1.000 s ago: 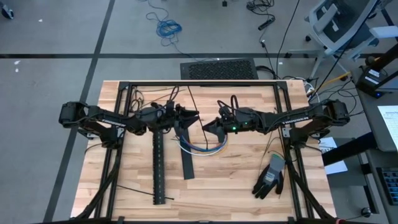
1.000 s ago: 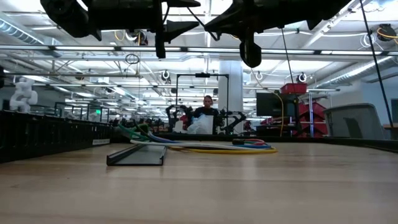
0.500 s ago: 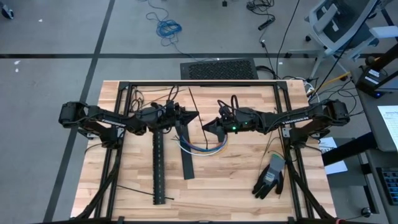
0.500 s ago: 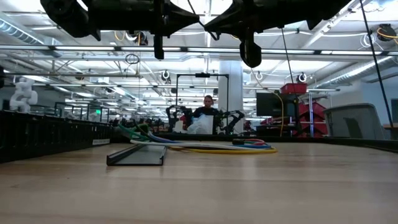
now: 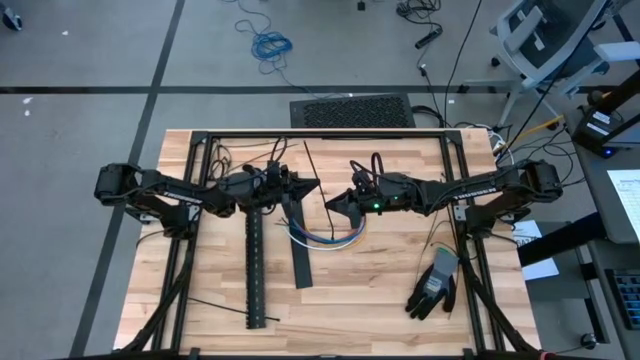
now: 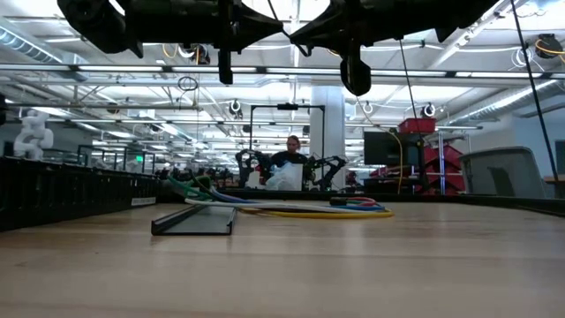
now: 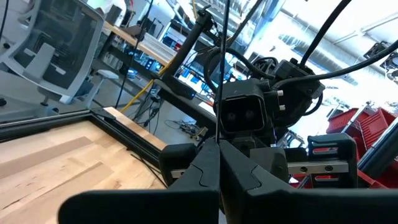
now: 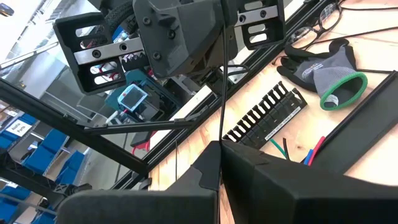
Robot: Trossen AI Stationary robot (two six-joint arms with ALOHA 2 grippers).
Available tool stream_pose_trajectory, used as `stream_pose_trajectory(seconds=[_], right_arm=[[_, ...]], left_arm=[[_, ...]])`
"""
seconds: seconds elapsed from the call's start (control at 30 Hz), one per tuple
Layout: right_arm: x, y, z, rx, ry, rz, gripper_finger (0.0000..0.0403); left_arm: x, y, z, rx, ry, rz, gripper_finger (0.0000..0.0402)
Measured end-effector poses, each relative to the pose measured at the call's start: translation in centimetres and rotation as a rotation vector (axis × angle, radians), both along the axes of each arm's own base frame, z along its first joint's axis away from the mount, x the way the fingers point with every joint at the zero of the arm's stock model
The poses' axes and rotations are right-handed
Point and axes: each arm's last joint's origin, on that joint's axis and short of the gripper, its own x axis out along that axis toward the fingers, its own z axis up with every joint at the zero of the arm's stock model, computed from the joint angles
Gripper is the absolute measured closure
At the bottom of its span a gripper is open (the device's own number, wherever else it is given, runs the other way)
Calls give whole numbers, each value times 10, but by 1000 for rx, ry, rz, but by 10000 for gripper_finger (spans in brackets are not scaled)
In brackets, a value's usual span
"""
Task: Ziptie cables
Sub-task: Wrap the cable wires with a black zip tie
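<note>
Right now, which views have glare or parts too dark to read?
Low view: bright ceiling lights behind, so both arms overhead are silhouettes; the cables on the table stay readable. Left wrist view: background washed out by bright light. High view: evenly lit.

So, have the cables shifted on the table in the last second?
No. The cables lie in the same loop beside the black channel strip.

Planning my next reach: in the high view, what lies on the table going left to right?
Slotted black strip → flat black strip → cables → glove.
</note>
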Motion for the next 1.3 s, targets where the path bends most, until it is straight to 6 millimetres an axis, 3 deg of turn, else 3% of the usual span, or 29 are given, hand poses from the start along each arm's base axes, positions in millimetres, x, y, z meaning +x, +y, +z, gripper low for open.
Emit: stream_pose_trajectory(seconds=[0.4,0.77,0.9,1.03,1.3], right_arm=[[0,1,0,23,4,0,394],[-4,8,1,-101,27,52,254],[-18,4,8,-169,86,53,225],[-40,-4,20,-206,149,33,221],[-71,-9,21,-194,322,38,231]], left_arm=[[0,0,0,0,0,0,401],[0,0,-2,-2,17,1,401],[1,0,-9,6,99,2,401],[1,-1,-13,74,185,-16,402],[22,-9,16,341,425,-205,402]])
